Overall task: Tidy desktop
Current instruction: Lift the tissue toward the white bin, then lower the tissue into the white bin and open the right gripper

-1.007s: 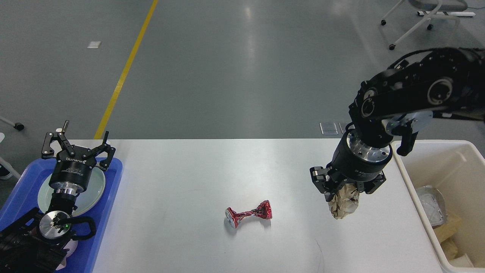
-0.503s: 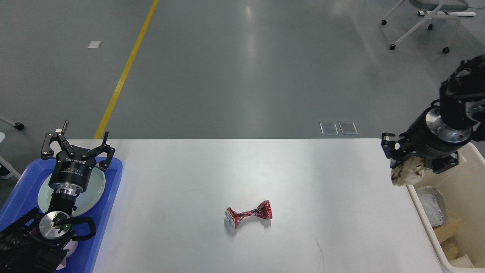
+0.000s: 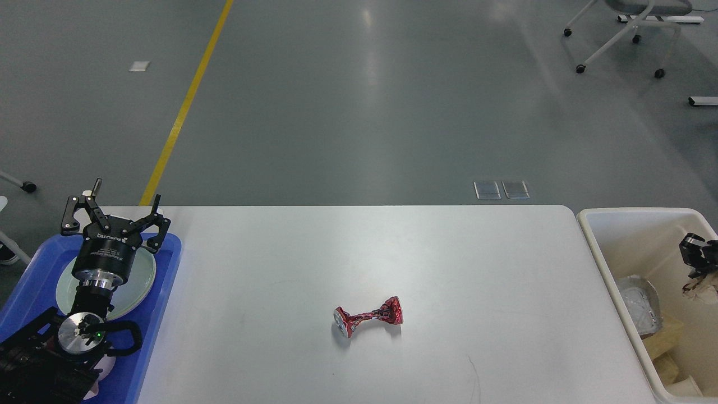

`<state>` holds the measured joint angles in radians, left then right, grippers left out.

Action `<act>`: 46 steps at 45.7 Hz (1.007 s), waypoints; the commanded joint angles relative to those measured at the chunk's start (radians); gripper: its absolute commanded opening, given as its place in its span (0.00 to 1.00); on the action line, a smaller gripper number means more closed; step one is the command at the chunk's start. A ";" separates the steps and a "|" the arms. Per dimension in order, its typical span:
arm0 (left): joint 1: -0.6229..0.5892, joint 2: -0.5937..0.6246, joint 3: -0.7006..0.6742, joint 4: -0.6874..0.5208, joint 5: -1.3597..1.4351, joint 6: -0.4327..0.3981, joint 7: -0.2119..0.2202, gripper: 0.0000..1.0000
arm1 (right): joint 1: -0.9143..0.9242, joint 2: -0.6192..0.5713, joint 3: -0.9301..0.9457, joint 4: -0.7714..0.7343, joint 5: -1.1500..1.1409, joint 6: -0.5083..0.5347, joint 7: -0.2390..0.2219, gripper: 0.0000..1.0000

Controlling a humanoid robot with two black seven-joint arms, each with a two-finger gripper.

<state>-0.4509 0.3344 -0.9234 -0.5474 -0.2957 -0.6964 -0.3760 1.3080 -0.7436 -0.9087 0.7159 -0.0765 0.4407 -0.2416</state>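
Reaching arm, right gripper (image 3: 701,269): only a sliver shows at the view's right edge, over the cream bin (image 3: 628,216); crumpled brown paper (image 3: 700,292) sits directly under it, but whether the fingers clench it I cannot tell.
Left gripper (image 3: 115,216): fingers spread wide, grasping nothing, above the blue tray (image 3: 168,269) and pale plate (image 3: 143,283) at the tabletop's left edge.
Desktop (image 3: 449,269): white, spanning tray to bin.
Crushed red can (image 3: 367,317): lying near the tabletop's front middle, well apart from both grippers.
Bin contents: foil and brown scraps.
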 commanded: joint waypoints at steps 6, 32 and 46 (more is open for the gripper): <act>0.000 0.000 -0.002 0.001 0.000 0.000 0.000 0.98 | -0.426 0.214 0.168 -0.416 0.000 -0.207 0.001 0.00; -0.002 0.000 -0.002 0.000 0.000 0.000 0.000 0.98 | -0.710 0.418 0.162 -0.581 0.011 -0.602 -0.002 0.16; -0.002 0.000 -0.002 0.000 0.000 0.000 0.000 0.98 | -0.719 0.438 0.166 -0.575 0.012 -0.694 -0.002 1.00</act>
<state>-0.4525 0.3344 -0.9250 -0.5472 -0.2961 -0.6964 -0.3748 0.5896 -0.3061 -0.7432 0.1361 -0.0649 -0.2451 -0.2440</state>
